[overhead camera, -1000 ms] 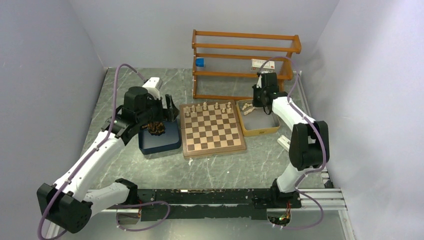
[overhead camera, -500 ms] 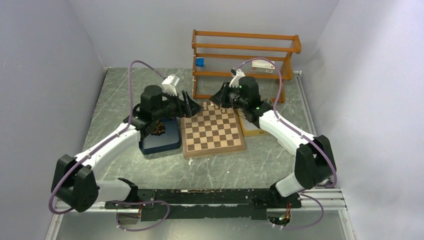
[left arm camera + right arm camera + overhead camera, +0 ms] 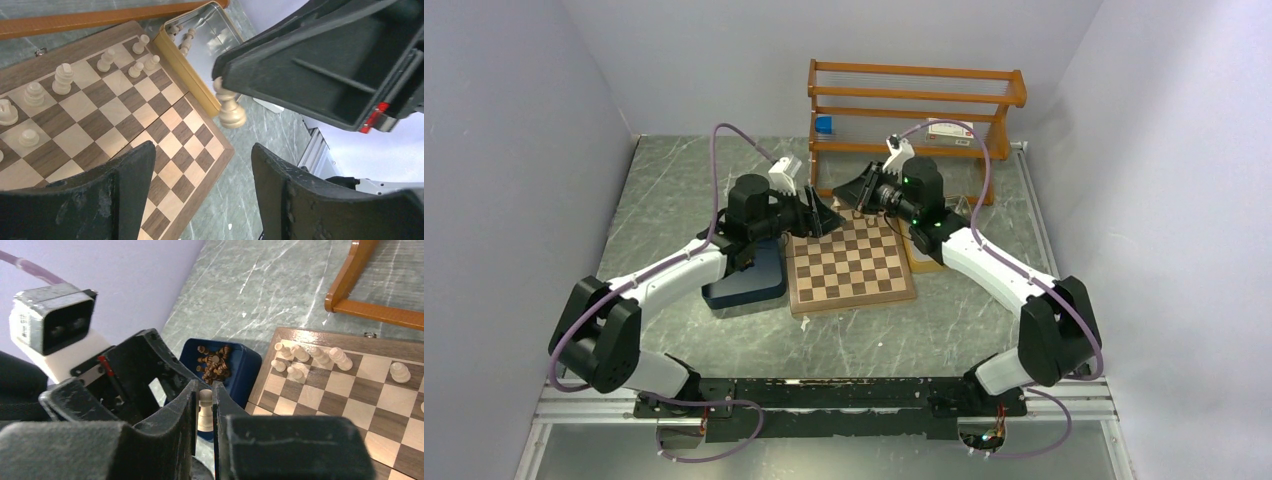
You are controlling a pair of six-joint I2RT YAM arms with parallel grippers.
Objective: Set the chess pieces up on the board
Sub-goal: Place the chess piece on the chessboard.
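Observation:
My right gripper [image 3: 205,390] is shut on a pale cream chess piece [image 3: 205,411], gripped upright by its head. In the left wrist view that same piece [image 3: 229,107] hangs from the right gripper's fingers above the board's edge. My left gripper [image 3: 202,155] is open and empty, facing the right one [image 3: 849,193] over the far-left part of the board [image 3: 854,270]. Several cream pieces [image 3: 62,80] stand along the board's far rows. Dark brown pieces [image 3: 215,362] lie heaped in the blue tray [image 3: 744,285].
A tan tray [image 3: 187,67] with several loose cream pieces lies against the board's right side, partly under my right arm. An orange wooden rack [image 3: 914,100] stands just behind the board. Grey walls close in the left, back and right sides.
Both arms have swung in over the board's far edge toward each other: the left away from the blue tray, the right from the tan tray with the cream piece. The left jaws have narrowed a little.

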